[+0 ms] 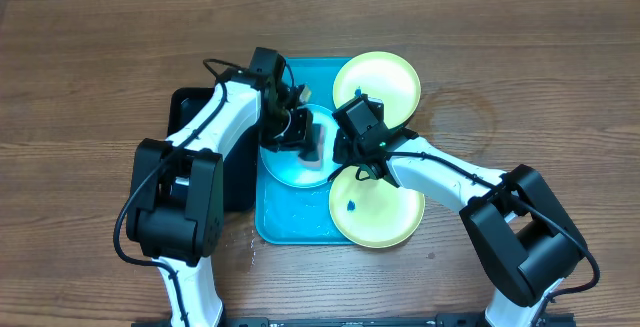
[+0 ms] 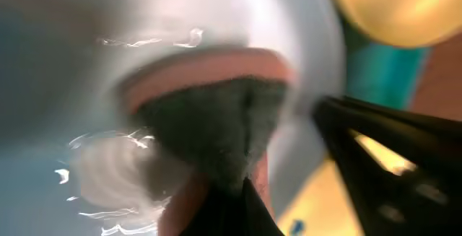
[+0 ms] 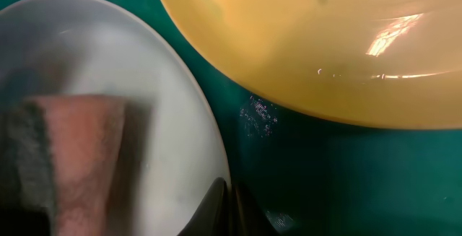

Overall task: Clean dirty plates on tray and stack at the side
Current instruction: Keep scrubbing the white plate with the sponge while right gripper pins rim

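Black tray [image 1: 190, 107] sits far L on wood surface [image 1: 100, 67]. L end effector [image 1: 303, 132] clamps a sponge [image 1: 313, 142] against cyan plate [image 1: 285, 167], mid turquoise tray [image 1: 290, 225]. R end effector [image 1: 340, 152] is closed on that plate's rim. Two yellow-green plates overhang tray's R edge: one at back [image 1: 377, 82], one w/ blue specks up front [image 1: 385, 212].

Your large turquoise rectangular plastic tray [image 1: 300, 229] lies flat. The light cyan round plastic plate [image 1: 285, 167] rests on it, rim just beside your right fingers [image 3: 215, 206]. One pale yellow-green plate [image 1: 385, 75] lies beyond them. The second yellow-green plate [image 1: 385, 217], blue-specked, lies nearer you.
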`<state>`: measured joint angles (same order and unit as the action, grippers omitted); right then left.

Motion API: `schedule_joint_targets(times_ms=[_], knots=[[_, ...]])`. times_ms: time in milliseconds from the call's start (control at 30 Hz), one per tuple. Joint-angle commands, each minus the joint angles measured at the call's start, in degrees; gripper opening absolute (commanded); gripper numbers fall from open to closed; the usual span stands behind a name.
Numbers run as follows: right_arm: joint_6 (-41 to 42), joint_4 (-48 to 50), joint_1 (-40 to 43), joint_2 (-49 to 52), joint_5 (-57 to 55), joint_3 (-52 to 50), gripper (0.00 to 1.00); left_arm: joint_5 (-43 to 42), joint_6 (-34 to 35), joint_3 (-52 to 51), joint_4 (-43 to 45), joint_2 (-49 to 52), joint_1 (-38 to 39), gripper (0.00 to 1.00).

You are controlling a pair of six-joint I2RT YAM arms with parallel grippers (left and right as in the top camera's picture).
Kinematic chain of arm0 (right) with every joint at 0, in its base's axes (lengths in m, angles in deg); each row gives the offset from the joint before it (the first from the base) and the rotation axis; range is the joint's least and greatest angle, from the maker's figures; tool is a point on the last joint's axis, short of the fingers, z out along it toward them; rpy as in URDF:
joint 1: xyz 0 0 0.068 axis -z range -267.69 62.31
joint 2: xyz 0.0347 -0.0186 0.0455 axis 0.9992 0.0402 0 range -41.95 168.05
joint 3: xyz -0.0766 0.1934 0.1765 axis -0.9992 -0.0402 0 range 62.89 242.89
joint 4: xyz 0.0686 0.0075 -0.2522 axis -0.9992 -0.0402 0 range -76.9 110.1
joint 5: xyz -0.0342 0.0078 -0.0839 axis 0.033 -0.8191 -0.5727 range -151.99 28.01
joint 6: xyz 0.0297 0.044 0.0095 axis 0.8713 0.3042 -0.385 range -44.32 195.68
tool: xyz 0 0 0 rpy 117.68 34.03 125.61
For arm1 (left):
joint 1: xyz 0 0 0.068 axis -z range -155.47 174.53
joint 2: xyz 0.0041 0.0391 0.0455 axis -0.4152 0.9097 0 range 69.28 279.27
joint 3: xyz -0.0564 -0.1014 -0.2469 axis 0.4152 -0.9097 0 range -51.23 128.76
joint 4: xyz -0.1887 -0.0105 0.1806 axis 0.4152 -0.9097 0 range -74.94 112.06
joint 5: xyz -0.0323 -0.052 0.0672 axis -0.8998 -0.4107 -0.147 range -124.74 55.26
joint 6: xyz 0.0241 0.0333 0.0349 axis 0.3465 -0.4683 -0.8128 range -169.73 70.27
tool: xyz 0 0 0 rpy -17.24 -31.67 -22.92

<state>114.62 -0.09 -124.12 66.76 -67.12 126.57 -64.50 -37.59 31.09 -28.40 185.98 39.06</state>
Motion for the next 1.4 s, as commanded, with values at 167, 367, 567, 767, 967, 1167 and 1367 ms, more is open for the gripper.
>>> schedule_joint_targets(times_ms=[167,367,567,767,967,1167,1367], knots=[[-0.15,0.17,-0.2,0.66,0.15,0.07,0.04,7.85,-1.9,10.82,-8.52,0.5,-0.39,0.04],[-0.13,0.22,-0.2,0.66,0.13,0.07,0.04,23.12,1.77,8.74,-9.77,0.5,-0.24,0.04],[-0.15,0.2,-0.2,0.66,0.13,0.07,0.04,24.2,3.58,1.9,-4.7,0.55,-0.24,0.04],[-0.13,0.22,-0.2,0.66,0.13,0.07,0.04,16.04,3.41,-6.38,2.14,0.55,-0.2,0.04],[-0.13,0.37,-0.2,0.66,0.13,0.07,0.04,-2.32,-1.86,-6.12,4.35,0.55,-0.2,0.04],[-0.15,0.35,-0.2,0.66,0.15,0.07,0.04,-9.07,-1.88,-2.51,5.51,0.55,-0.28,0.04],[-0.15,0.2,-0.2,0.66,0.15,0.07,0.04,1.16,-2.54,8.74,-6.05,0.52,-0.35,0.04]])
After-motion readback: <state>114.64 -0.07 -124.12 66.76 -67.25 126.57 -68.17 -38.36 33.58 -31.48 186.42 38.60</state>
